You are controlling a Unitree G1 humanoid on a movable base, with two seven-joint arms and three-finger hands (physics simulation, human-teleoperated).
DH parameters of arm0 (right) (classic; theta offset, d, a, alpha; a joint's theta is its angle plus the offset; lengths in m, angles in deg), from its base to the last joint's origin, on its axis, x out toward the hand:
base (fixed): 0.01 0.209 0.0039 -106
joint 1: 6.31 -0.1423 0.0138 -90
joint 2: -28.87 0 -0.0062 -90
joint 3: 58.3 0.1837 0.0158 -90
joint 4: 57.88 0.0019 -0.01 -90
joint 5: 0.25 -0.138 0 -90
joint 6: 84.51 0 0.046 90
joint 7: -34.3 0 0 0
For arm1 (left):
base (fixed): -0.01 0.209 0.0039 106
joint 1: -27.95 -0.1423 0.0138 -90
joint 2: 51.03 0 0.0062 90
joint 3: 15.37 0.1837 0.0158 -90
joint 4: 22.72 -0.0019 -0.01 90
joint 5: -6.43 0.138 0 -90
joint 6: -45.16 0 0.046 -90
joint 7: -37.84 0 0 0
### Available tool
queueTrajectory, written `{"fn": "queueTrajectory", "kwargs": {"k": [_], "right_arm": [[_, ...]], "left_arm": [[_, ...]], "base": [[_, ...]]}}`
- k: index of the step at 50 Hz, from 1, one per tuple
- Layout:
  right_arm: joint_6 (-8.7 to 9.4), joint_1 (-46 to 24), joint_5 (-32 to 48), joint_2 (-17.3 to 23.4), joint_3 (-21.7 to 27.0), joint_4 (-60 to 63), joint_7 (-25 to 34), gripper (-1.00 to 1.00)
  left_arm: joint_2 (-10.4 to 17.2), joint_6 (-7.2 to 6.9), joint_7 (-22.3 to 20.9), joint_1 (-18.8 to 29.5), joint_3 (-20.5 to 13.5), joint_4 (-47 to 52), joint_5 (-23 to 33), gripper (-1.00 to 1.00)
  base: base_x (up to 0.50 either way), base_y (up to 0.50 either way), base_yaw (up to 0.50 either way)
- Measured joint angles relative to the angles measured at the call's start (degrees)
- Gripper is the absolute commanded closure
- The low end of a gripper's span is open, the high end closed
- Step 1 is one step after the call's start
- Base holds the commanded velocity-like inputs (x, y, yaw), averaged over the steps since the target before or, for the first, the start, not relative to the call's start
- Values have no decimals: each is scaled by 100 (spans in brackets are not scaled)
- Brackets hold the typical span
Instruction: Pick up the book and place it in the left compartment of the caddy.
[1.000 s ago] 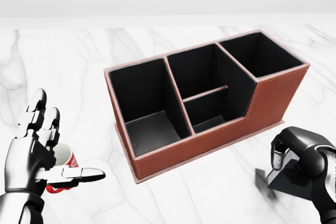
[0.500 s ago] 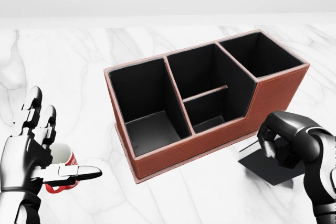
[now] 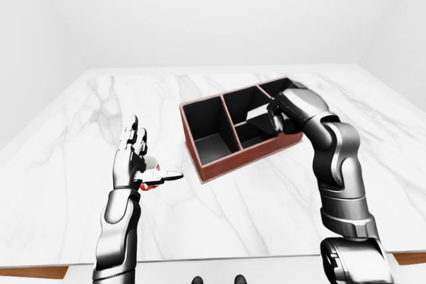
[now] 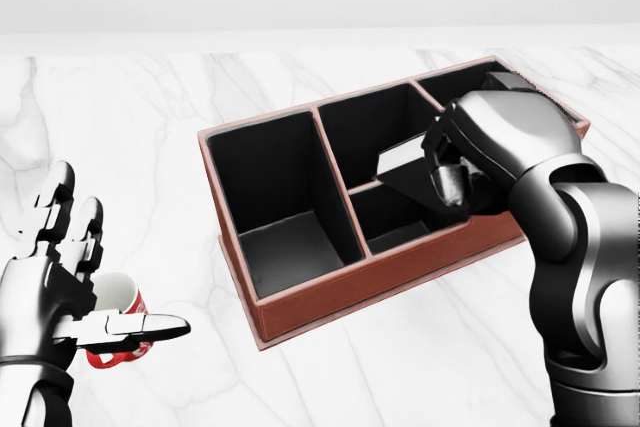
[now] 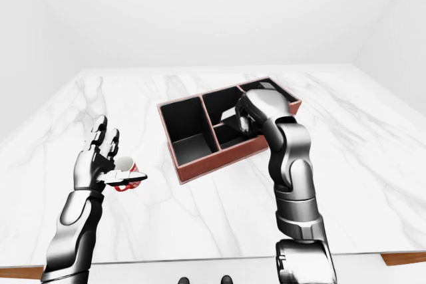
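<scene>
Change: a second ago the right hand (image 4: 470, 162) was low at the head view's bottom right, gripping the book (image 4: 400, 169) on the bench (image 4: 130, 117); half a second ago it had the book tilted up beside the caddy's long wall; now hand and book are raised over the caddy's middle. The left hand has barely moved.
Bench: white marble, carrying everything.
Caddy (image 4: 330, 299): reddish-brown, black inside, running from lower left to upper right in the head view; left compartment (image 4: 275, 202) open, nothing visible in it.
Right hand: fingers (image 4: 450, 182) curled shut on the book's right end.
Book: dark, thin, held in the air above the middle compartments, its free end pointing left and slightly up, long axis roughly along the caddy.
Key relation: the left compartment lies to the book's left and below, so the carrying hand probably needs to travel left, then lower.
Left hand (image 4: 55, 282): fingers spread, holding nothing, well apart from the caddy.
Mug (image 4: 118, 299): red and white, just beside the left hand.
</scene>
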Motion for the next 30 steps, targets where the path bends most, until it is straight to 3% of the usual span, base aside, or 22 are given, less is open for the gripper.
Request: {"fn": "queueTrajectory", "kwargs": {"k": [30], "right_arm": [[0, -958, -179, -857, -606, -485, 0, 100]], "left_arm": [[5, 0, -40, -13, -13, 41, -9, -100]], "base": [[0, 0, 0]]}}
